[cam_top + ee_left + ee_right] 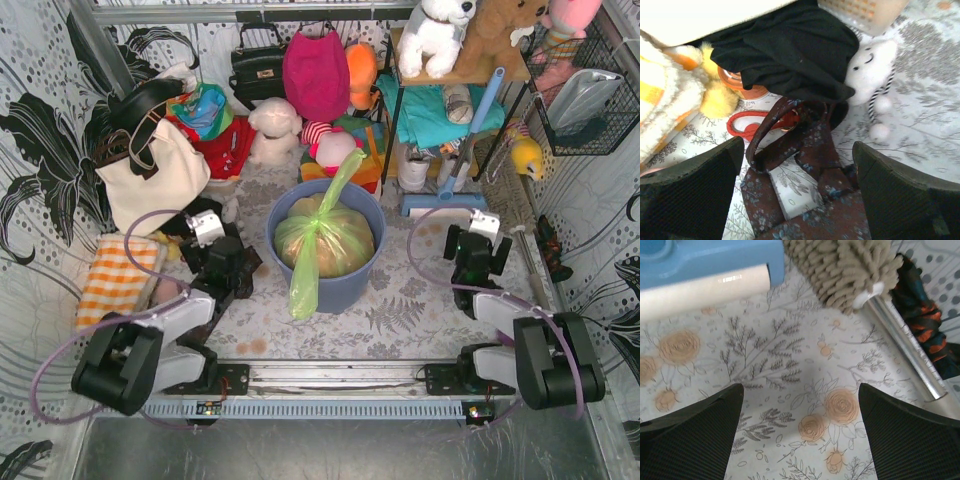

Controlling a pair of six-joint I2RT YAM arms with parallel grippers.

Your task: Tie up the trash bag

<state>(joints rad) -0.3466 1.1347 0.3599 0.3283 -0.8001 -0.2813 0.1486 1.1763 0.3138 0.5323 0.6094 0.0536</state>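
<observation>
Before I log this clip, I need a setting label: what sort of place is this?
Likely a staged robot test cell dressed as a cluttered home: patterned cloth walls, shelved stuffed toys, a trash bag in a bin.

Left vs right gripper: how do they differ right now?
Left gripper is over a brown patterned strap; right gripper is over bare flowered tablecloth. Left gripper sits left of the bin, right gripper right of it. Both are open, empty, off the trash bag.
</observation>
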